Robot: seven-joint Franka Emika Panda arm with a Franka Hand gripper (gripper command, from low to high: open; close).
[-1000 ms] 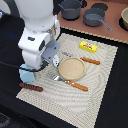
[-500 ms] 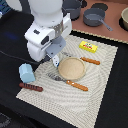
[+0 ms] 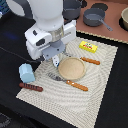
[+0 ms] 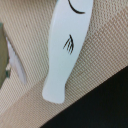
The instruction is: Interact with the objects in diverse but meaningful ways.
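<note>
The task is loose, so progress is hard to score, but as things lie now nothing looks finished: every toy but one rests on the woven mat (image 3: 95,95) or just off it, and that one is held in the gripper. The arm's white wrist hangs low over the mat's edge on the exterior view's left, and the gripper (image 3: 56,60) sits just beside the round wooden plate (image 3: 73,68). I cannot tell how wide the fingers stand — the arm's housing covers most of them in the exterior view, and the wrist view shows only part of one finger at its left edge. That wrist view is filled by a white fish-shaped piece (image 4: 67,45) with a black fin mark, hanging upright in the gripper's grasp above the mat; my guess is that this piece is the arm's present target. The pale blue cup (image 3: 26,73) lies on the dark table just off the mat, with the dark red-brown sausage (image 3: 31,87) near it, mostly on the mat. The yellow packet (image 3: 88,46) with its red mark lies at the mat's far side, well apart from the gripper. 2 orange-handled utensils flank the plate — a fork (image 3: 69,82) and a knife (image 3: 91,61). The fish piece is only partly hidden under the arm in the exterior view, and its head is cut off in the wrist view.
</note>
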